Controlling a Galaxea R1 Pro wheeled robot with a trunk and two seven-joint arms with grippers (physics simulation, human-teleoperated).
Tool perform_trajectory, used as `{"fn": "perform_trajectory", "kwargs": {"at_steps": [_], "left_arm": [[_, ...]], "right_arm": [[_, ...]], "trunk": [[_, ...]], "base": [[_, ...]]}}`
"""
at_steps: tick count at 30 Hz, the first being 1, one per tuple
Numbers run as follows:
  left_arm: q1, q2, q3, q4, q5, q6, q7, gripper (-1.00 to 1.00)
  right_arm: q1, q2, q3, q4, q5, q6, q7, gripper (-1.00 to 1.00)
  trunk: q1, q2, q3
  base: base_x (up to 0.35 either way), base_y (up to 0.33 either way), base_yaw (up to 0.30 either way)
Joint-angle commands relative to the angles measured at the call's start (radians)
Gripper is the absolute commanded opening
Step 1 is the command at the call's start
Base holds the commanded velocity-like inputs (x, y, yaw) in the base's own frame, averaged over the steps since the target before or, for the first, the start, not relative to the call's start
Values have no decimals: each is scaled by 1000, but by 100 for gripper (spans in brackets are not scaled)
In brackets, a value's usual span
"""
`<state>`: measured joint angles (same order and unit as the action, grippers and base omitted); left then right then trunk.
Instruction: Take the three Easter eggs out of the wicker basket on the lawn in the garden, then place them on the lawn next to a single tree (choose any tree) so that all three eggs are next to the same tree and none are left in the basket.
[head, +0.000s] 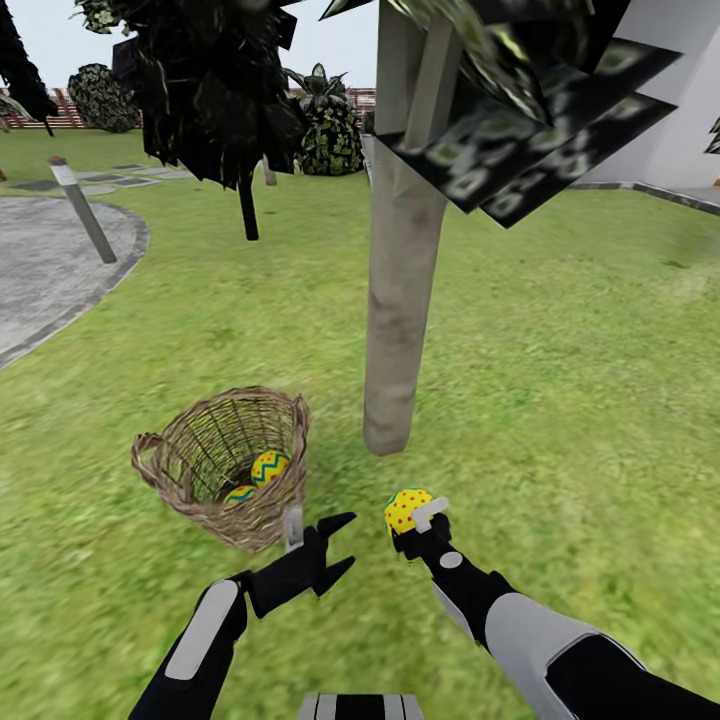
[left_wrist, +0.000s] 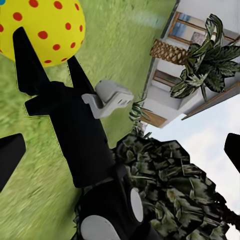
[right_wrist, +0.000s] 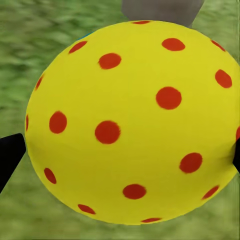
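While the right claw (head: 412, 520) hangs just above the lawn (head: 560, 400) near the foot of the pale tree (head: 400, 330), the main risk I see is the egg (head: 407, 508) rolling once it's let go. It's round and smooth, so a drop from any height could send it off across the grass, away from the trunk or back toward the wicker basket (head: 225, 468). The right claw is clamped on that egg, a finger on each side of it; in the right wrist view the egg (right_wrist: 132, 122) sits between the dark fingertips. The left claw (head: 335, 548) is spread wide and holds nothing, hovering just beside the basket, which has two eggs (head: 268, 466) inside.
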<state>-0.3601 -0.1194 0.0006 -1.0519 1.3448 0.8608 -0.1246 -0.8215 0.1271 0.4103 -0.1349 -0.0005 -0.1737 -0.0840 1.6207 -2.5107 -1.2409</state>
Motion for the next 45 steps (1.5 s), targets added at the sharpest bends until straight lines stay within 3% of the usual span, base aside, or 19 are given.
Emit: {"fn": "perform_trajectory", "kwargs": {"at_steps": [1, 6, 19, 27, 37, 45], "left_arm": [[0, 0, 1, 1, -5, 3, -6, 100], [0, 0, 1, 1, -6, 3, -6, 100], [0, 0, 1, 1, -6, 3, -6, 100], [0, 0, 1, 2, -6, 1, -6, 100], [0, 0, 1, 1, -4, 3, -10, 100], [0, 0, -24, 1, -6, 3, -30, 100]], "right_arm": [[-1, 0, 6, 1, 0, -3, -5, -100], [-1, 2, 7, 1, 0, -3, -1, -100], [-1, 5, 7, 1, 0, -2, -8, -100], [-1, 5, 6, 1, -1, -2, -7, -100], [-1, 5, 7, 2, 0, -3, -5, -100], [-1, 6, 7, 1, 0, -3, 0, -100]], "trunk": [[0, 0, -1], [0, 0, -1], [0, 0, -1], [0, 0, -1], [0, 0, -1], [4, -2, -32]], "base": [[281, 0, 0], [40, -68, 41], [37, -327, 280], [288, -135, 20], [14, -6, 0], [0, 0, 28]]}}
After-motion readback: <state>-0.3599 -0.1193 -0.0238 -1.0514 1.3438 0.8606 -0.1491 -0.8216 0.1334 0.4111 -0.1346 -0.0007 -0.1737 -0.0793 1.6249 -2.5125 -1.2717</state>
